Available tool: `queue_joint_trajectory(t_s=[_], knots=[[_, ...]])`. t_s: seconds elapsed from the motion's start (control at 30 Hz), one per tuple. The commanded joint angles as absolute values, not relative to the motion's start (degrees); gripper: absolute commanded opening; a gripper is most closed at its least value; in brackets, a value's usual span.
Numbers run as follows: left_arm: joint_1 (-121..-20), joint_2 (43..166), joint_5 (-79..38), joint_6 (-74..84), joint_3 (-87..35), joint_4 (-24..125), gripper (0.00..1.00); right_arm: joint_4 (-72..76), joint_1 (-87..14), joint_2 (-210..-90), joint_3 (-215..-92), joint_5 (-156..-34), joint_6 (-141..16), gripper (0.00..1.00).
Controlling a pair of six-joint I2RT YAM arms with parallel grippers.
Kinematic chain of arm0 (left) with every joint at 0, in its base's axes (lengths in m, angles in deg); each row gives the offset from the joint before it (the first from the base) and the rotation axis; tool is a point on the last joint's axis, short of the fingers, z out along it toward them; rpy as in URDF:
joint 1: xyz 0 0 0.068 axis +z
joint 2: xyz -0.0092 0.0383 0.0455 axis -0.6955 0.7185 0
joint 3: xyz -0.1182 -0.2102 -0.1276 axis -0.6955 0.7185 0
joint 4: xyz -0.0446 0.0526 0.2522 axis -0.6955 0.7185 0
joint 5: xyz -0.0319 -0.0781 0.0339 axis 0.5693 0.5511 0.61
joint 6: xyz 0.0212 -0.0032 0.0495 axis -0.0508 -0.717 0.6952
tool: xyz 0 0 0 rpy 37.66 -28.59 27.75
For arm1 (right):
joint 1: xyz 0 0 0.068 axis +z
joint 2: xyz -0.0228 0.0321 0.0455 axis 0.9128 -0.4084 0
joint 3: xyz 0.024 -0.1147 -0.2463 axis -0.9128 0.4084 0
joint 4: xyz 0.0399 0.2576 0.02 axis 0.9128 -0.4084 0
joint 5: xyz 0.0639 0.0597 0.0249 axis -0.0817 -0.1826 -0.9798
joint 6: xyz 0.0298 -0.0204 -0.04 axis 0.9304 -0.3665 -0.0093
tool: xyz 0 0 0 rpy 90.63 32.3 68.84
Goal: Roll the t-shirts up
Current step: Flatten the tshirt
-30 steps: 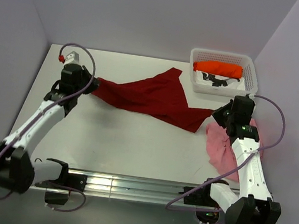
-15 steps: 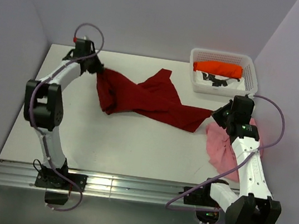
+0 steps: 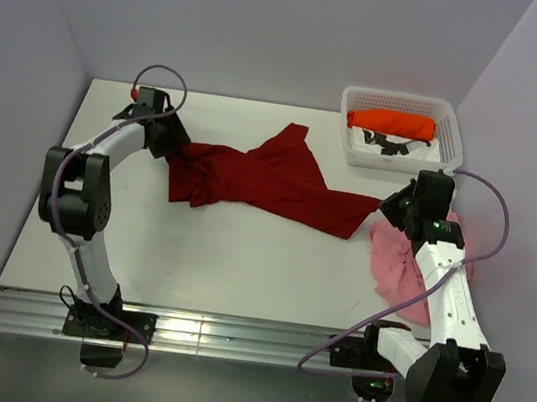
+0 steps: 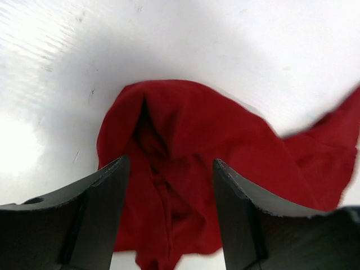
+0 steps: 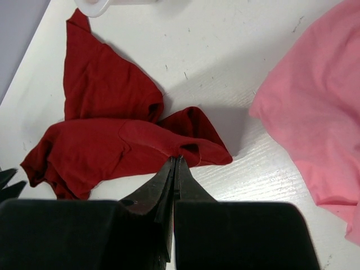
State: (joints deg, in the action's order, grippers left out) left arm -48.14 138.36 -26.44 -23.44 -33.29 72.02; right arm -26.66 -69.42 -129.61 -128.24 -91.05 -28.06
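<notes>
A dark red t-shirt (image 3: 261,180) lies spread and crumpled across the middle of the table. My left gripper (image 3: 174,144) hovers open over its bunched left end; the left wrist view shows the red cloth (image 4: 185,140) lying under the open gripper (image 4: 169,163), not pinched. At the shirt's right tip sits my right gripper (image 3: 390,205), shut. Its closed tips (image 5: 177,159) pinch the red hem (image 5: 107,140) and hold it up off the table. A pale pink t-shirt (image 3: 396,261) is heaped beside the right arm, seen also in the right wrist view (image 5: 315,107). A rolled orange t-shirt (image 3: 393,124) rests in the basket.
The white lattice basket (image 3: 402,99) stands at the back right corner, and its corner (image 5: 95,5) shows in the right wrist view. Something dark lies in it under the orange roll. Walls close in on the left, back and right.
My left arm lowered the shirt's left end toward the table, then the gripper opened and let the cloth go. The right arm has stayed put.
</notes>
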Motion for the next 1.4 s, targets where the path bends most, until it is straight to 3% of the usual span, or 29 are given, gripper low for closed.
queue_joint_trajectory(t_s=[0.0,0.43,0.67,1.07,1.2,1.3,1.33,1.37], knots=[[-48.1,126.5,-28.4,-23.4,-31.5,71.4,0.66,-23.9,-69.8,-129.7,-128.0,-91.0,-29.0,0.00],[-67.1,114.1,-38.4,-23.4,-11.1,71.8,0.67,-22.1,-69.7,-129.0,-126.9,-92.7,-32.0,0.00],[-69.0,112.0,-44.4,-23.0,-6.4,72.3,0.68,-21.5,-69.8,-129.3,-126.5,-94.3,-32.1,0.00],[-68.9,120.7,-44.6,-23.6,-7.4,67.9,0.66,-21.3,-69.8,-129.0,-126.0,-94.5,-32.5,0.00],[-68.9,123.8,-46.1,-23.4,-9.3,68.5,0.56,-21.0,-69.8,-129.0,-125.8,-94.7,-32.4,0.00],[-68.9,123.4,-46.3,-23.5,-9.8,69.5,0.24,-21.2,-69.8,-129.0,-125.7,-94.6,-32.4,0.00],[-68.9,122.7,-45.8,-23.6,-9.7,69.8,0.01,-21.4,-69.8,-129.0,-125.8,-94.5,-32.5,0.00],[-68.9,121.9,-45.6,-23.7,-9.1,69.8,0.00,-21.5,-69.8,-128.9,-125.7,-94.4,-32.7,0.00]])
